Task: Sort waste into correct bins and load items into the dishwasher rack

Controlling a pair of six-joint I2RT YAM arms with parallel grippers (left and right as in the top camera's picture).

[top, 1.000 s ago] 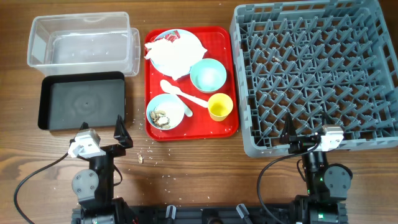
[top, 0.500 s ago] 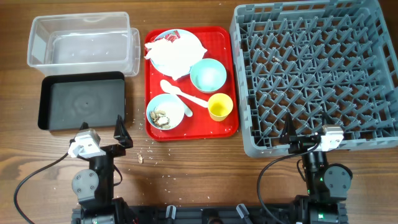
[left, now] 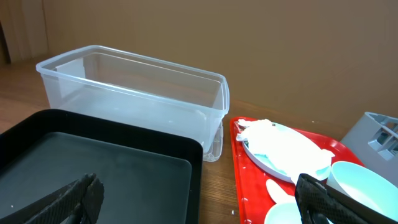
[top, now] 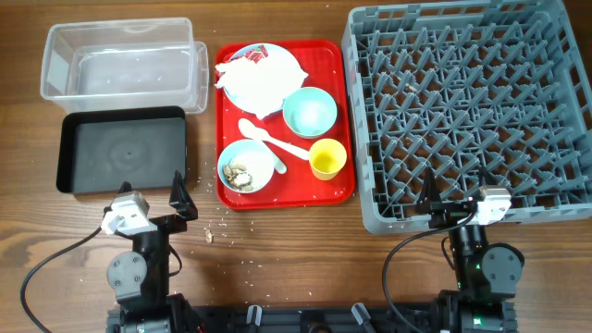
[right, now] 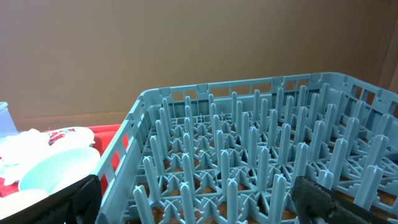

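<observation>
space is tight up top: clear tub (top: 120, 69) and black tray (top: 120, 153) just left of the red tray (top: 338, 74), grey rack (top: 472, 111) just right of it. napkin (top: 254, 85) and yellow cup (top: 326, 158) sit on the red tray. open table (top: 305, 250) along the near edge, where left gripper (top: 153, 199) and right gripper (top: 458, 199) are raised, fingers spread, holding nothing.

We record:
- table (top: 296, 250): wood, matt, grain showing.
- clear tub (left: 124, 102): transparent plastic, smooth, faintly glossy.
- black tray (top: 120, 153): smooth plastic, soft sheen.
- red tray (top: 335, 74): glossy plastic.
- rack (top: 361, 139): grey plastic, matt.
- napkin (top: 254, 83): white paper, crumpled.
- bowls (top: 309, 111) (top: 264, 153) and yellow cup (top: 326, 158): we judge smooth plastic.
</observation>
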